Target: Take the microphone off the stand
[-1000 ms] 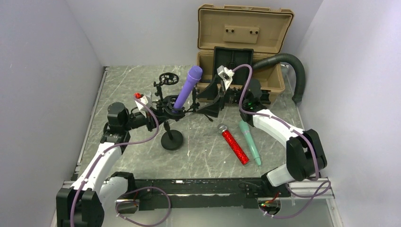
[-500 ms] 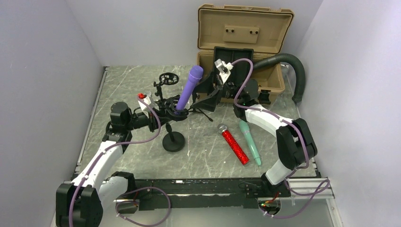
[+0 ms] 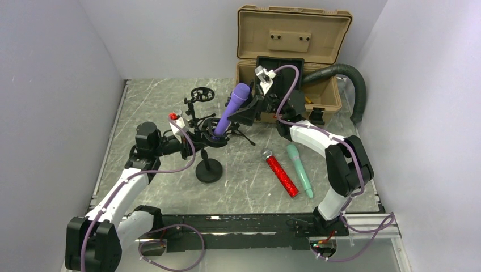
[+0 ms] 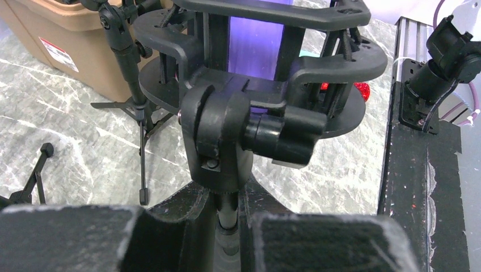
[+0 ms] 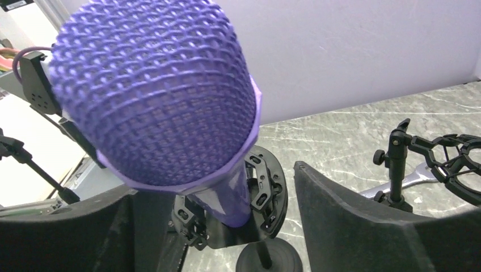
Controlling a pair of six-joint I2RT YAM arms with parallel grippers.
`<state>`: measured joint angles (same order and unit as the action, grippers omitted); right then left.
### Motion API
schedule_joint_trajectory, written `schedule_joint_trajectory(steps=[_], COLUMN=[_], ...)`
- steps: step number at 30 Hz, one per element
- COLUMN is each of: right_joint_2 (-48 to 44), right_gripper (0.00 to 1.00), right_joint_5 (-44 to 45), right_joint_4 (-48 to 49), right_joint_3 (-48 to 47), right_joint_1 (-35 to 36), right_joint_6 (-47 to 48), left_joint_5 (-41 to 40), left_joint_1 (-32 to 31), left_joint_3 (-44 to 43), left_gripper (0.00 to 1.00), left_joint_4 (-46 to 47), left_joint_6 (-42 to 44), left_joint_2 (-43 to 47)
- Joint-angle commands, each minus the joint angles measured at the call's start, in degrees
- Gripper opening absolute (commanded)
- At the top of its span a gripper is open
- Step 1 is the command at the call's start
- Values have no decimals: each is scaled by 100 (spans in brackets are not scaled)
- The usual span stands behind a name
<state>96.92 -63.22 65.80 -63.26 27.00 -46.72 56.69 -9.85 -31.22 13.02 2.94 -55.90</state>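
From my feed the grey marbled table carries the mic stand on its round base, with a red glitter mic and a mint-green mic lying side by side. At the back there's an open tan hard case, a black ribbed hose and a small shock-mount stand.

"What do the arms look like?"
"The left arm and the right arm have white shells between black joints, and a purple cable loops along each."
"And the ends?"
"Each wrist carries a white camera block. The left pincer has black fingers with dull, grainy padding."
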Motion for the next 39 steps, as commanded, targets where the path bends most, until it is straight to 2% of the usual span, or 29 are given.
schedule_joint_trajectory(steps=[1, 6, 13, 21, 33, 39], right_joint_2=[20, 41, 52, -214, -955, -1288], right_gripper=[72, 55, 38, 0, 0, 0], right_joint_5=[82, 107, 92, 117, -56, -124], right_joint_4=[150, 197, 284, 188, 293, 38], right_joint_3=[-207, -177, -194, -83, -100, -182], right_joint_1=[60, 149, 200, 71, -434, -638], right_joint_6=[46, 13, -100, -74, -394, -447], left_joint_5=[142, 145, 95, -76, -181, -308], left_joint_1=[-44, -74, -96, -90, -91, -89], left_joint_3=[-310, -310, -253, -164, -182, -166], left_gripper=[0, 0, 0, 0, 0, 0], left_joint_4=[412, 382, 349, 285, 295, 237], left_joint_6=[132, 197, 289, 382, 372, 433], left_joint_2=[35, -32, -82, 17, -141, -111])
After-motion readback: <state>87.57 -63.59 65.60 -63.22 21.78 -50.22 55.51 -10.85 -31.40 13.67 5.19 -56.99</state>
